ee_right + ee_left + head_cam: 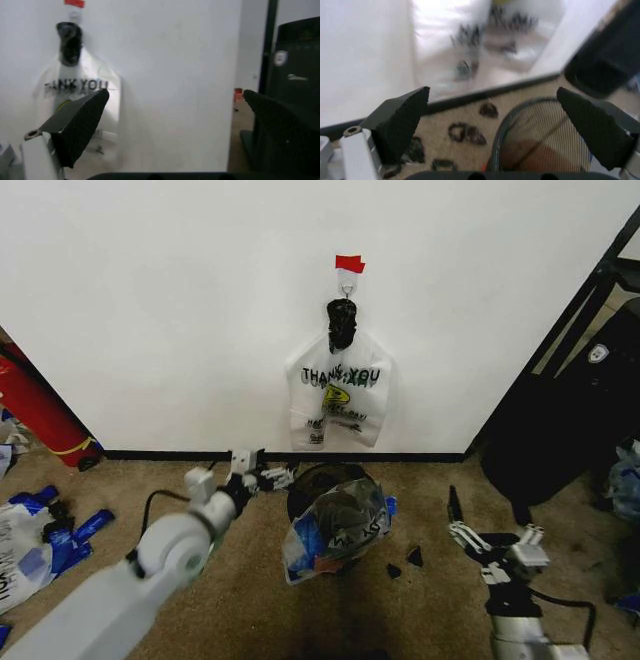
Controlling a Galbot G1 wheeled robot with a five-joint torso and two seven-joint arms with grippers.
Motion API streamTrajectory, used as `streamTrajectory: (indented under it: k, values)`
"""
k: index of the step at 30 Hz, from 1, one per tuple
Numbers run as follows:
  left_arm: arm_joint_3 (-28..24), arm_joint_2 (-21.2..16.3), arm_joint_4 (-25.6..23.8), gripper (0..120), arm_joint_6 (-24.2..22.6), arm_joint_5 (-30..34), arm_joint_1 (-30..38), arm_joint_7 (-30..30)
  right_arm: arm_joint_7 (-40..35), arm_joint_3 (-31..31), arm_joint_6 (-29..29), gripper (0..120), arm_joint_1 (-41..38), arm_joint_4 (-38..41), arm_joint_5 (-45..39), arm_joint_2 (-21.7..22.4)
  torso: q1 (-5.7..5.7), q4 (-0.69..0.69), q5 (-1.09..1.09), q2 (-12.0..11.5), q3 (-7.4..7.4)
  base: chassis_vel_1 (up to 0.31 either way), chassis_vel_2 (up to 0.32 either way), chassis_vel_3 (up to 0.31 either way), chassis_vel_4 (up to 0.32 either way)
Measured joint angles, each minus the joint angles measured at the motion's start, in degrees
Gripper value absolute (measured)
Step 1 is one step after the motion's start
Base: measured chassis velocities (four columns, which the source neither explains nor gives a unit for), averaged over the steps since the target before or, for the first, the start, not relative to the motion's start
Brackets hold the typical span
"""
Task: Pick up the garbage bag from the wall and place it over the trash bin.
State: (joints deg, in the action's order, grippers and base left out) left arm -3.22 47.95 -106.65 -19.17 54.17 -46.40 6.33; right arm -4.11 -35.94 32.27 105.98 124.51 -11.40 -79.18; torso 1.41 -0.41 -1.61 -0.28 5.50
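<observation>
On the white wall (150,310), a hook under red tape (349,263) holds a translucent white "THANK YOU" bag (338,405) by dark handles. Below it on the carpet stands the black mesh trash bin (322,476). The see-through garbage bag (335,532) lies crumpled over the bin's front side and top. My left gripper (264,476) hovers open just left of the bin's rim, touching nothing. In the left wrist view the left gripper (495,123) frames the bin's mesh (540,138). My right gripper (495,537) waits open, low, to the right of the bin.
A big black bag-like bulk (560,430) and a black frame stand at the right. A red cylinder (35,412) and white-and-blue bags (30,545) lie at the left. Small dark scraps (405,561) dot the carpet beside the bin.
</observation>
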Motion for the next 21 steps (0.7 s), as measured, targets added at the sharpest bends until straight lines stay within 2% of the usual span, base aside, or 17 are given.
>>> streamTrajectory:
  k: [1,3,5,10,17,21]
  values:
    - [-0.96,0.09,1.58,100,-3.54,0.90,2.27,-1.05,-0.29,-0.39,-0.10,100,0.57,0.51,-0.02,-0.93,0.00,0.01,0.02,0.00,0.00,0.000,0.000,0.000,0.000]
    - [-1.39,0.19,2.39,100,-5.15,1.53,3.44,-1.62,-0.43,-0.53,-0.21,100,0.80,0.76,-0.05,-1.39,0.00,0.02,0.02,0.00,0.00,0.000,0.000,0.000,0.000]
    - [-2.66,0.69,5.15,100,-10.18,5.04,7.95,-3.71,-1.02,-1.18,-0.48,100,2.10,1.97,0.01,-3.75,0.00,0.01,0.01,0.00,0.00,0.000,0.000,0.000,0.000]
    - [-3.92,0.66,7.76,100,-14.76,7.12,11.00,-5.30,-1.26,-1.32,-1.01,100,3.44,4.28,0.76,-5.87,0.00,0.01,0.00,0.00,0.00,0.000,0.000,0.000,0.000]
    - [-5.15,-0.18,9.42,100,-17.63,7.11,12.23,-6.45,-1.47,-0.44,-2.39,100,3.18,6.39,2.80,-7.83,0.00,0.02,0.00,0.00,-0.01,0.000,0.000,0.000,0.000]
    - [-6.33,-0.16,10.63,95,-18.14,6.92,12.88,-7.10,-1.97,0.97,-3.64,100,2.64,7.86,4.55,-8.85,0.00,0.02,0.00,0.00,-0.01,0.000,0.000,0.000,0.000]
